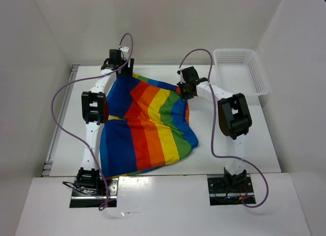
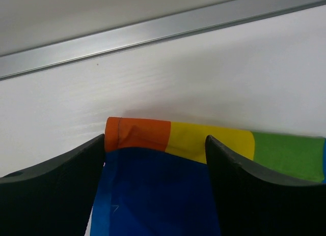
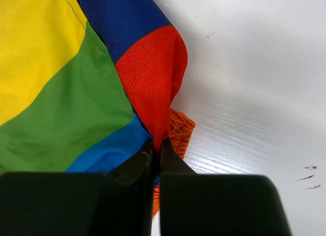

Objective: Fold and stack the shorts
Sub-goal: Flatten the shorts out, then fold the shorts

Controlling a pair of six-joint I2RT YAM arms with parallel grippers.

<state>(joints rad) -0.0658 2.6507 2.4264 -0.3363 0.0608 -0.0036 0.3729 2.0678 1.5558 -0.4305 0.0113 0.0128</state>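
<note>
Cloth shorts (image 1: 147, 124) pinched in right fingers (image 3: 102, 200), between spread left fingers (image 2: 51, 195).

You see the shorts (image 1: 147, 129) in bold stripes of red, orange, yellow, green and light blue, with large dark blue panels. Your mesh basket (image 1: 262, 76) is white, and the table (image 1: 260, 139) is plain white with a faint grain.

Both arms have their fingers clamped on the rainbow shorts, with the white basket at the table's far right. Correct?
Not quite. Only the right gripper is clamped on the shorts; the left wrist view shows the left gripper with fingers apart, straddling their edge.
</note>
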